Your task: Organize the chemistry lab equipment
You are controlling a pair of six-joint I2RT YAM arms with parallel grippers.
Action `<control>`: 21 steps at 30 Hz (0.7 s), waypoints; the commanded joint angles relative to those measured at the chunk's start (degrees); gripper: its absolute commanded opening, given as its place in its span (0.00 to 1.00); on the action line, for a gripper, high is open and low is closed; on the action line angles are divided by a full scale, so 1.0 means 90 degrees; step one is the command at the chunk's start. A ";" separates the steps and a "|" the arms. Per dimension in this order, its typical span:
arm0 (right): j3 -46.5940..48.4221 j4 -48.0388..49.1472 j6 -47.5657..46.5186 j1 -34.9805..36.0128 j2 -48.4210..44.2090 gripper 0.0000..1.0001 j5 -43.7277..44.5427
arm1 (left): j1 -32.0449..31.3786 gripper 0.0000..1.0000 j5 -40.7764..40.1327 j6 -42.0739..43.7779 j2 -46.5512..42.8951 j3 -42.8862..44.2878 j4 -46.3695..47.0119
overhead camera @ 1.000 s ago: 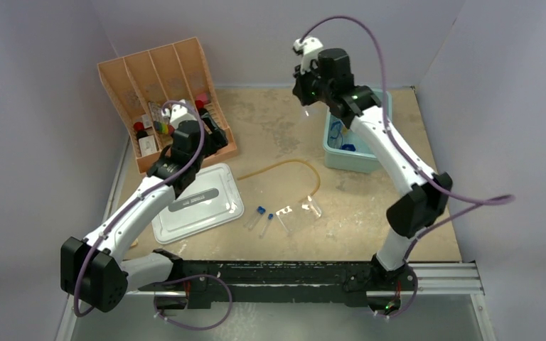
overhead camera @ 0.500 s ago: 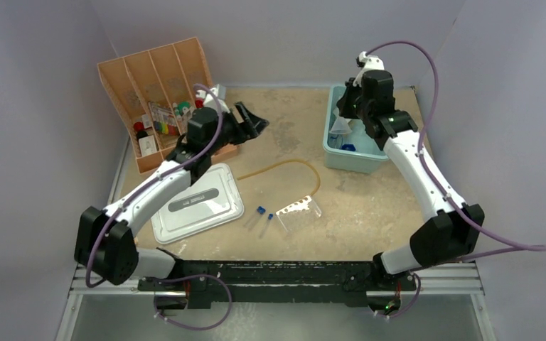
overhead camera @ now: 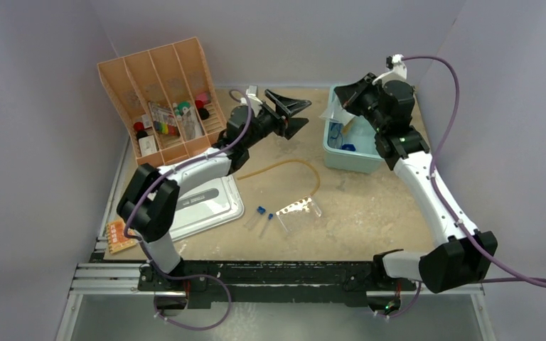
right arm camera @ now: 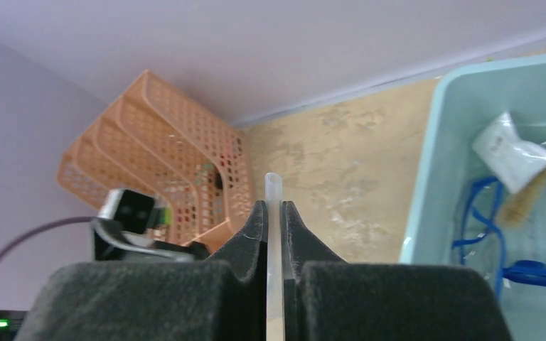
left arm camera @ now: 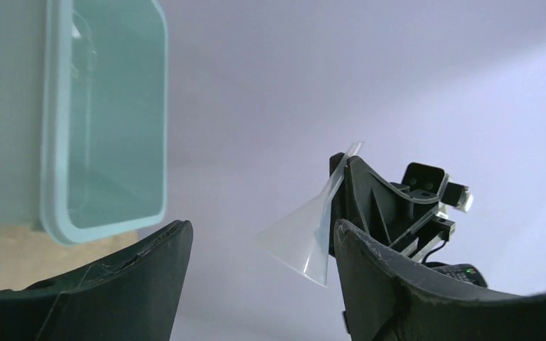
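My right tool is clamped shut on the thin stem of a clear funnel and holds it in the air, cone end out. From above, the funnel sits over the left rim of the teal bin, at the far side of the desk.

My left tool has its jaws wide apart and holds nothing. It faces the funnel from the left, near it but not touching. In the left wrist view the cone shows in the gap between my two dark fingers, farther off than they are.

Inside the bin I see the blue-framed goggles, a small white packet and a blue piece. A tan bristly item lies beside the packet; I cannot tell what it is.

On the open desk the tan rubber tube lies in a loose arch. Nearer to me are two blue-capped test tubes side by side, with the clear holed rack just to their right. Left of them lies the grey lid. The orange organizer stands at the far left, with small items in its near ends.
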 commanded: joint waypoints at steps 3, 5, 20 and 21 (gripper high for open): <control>-0.0102 0.1048 0.0808 0.0000 -0.0017 0.00 -0.0479 | -0.0364 0.72 -0.0403 -0.1921 0.0230 0.0402 0.1905; -0.0114 0.1060 0.0846 0.0001 0.0005 0.00 -0.0523 | -0.0403 0.71 -0.0433 -0.2205 0.0340 0.0410 0.2291; -0.0367 0.1449 0.0455 0.0001 -0.0053 0.00 -0.0749 | -0.0519 0.45 -0.0415 -0.2827 0.0622 0.0446 0.2773; -0.0407 0.1552 0.0288 0.0004 -0.0057 0.00 -0.0659 | -0.0508 0.49 -0.0403 -0.2759 0.0577 0.0434 0.2619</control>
